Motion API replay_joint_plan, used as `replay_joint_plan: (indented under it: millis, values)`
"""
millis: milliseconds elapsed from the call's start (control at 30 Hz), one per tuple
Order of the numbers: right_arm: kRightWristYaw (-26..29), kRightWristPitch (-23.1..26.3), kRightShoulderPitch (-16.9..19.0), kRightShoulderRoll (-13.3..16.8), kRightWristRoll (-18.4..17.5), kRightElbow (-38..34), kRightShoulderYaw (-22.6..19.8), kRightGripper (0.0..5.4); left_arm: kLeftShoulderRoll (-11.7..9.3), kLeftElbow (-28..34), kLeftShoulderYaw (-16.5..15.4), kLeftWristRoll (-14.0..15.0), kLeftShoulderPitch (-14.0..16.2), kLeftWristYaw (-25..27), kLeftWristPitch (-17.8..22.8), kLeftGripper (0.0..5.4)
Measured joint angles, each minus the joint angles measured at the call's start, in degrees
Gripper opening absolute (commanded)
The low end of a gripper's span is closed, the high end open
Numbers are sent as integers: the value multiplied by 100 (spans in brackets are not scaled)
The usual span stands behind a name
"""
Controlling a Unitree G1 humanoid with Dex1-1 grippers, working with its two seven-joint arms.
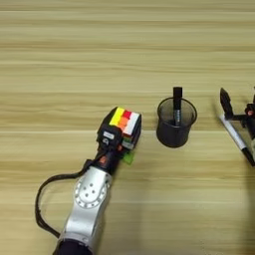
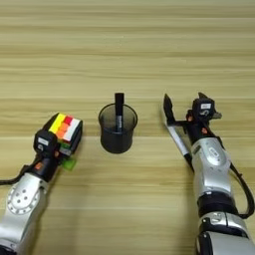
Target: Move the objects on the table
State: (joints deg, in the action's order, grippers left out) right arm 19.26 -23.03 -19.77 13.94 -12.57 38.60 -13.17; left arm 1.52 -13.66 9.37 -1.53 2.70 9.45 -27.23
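Observation:
The multicoloured puzzle cube (image 1: pixel 125 122) sits at the tip of my left arm, and my left gripper (image 1: pixel 116 136) is shut on its near side. A corner of the flat green block (image 1: pixel 130 158) shows just under the cube and the wrist. At the right, the slim white pen (image 2: pixel 178 141) lies slanted on the table (image 2: pixel 124 60), black cap (image 2: pixel 189 160) toward me. My right gripper (image 2: pixel 186 107) stands open over the pen's far end, one finger (image 2: pixel 168 109) left of it.
A black mesh cup (image 2: pixel 118 130) stands between the two arms with a black marker (image 2: pixel 119 110) upright inside it. The left arm's black cable (image 1: pixel 42 199) loops out to the left of its forearm.

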Motion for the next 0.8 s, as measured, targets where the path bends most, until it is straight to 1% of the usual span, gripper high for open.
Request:
replay_joint_plan:
  millis: [100, 233, 400, 533, 667, 800]
  values:
    - [0, 0, 0, -2, 0, 0, 0, 540, 2, 69, -106, 7, -3, -72, 5, 328]
    - [0, 0, 0, -8, 0, 0, 0, 540, -28, 81, -376, 54, -22, -254, 6, 328]
    - [0, 0, 0, -25, 0, 0, 2, 540, -172, 49, -735, 63, -39, -477, 3, 328]
    - [1, 0, 0, -25, 1, 0, 2, 540, -280, -146, -997, 30, -95, -721, -4, 328]
    - [2, 0, 0, -25, 0, 1, 1, 540, -321, -415, -1121, -22, -168, -866, -25, 328]
    - [2, 0, 0, -25, 0, 1, 1, 540, -319, -761, -1139, -53, -252, -967, -76, 328]
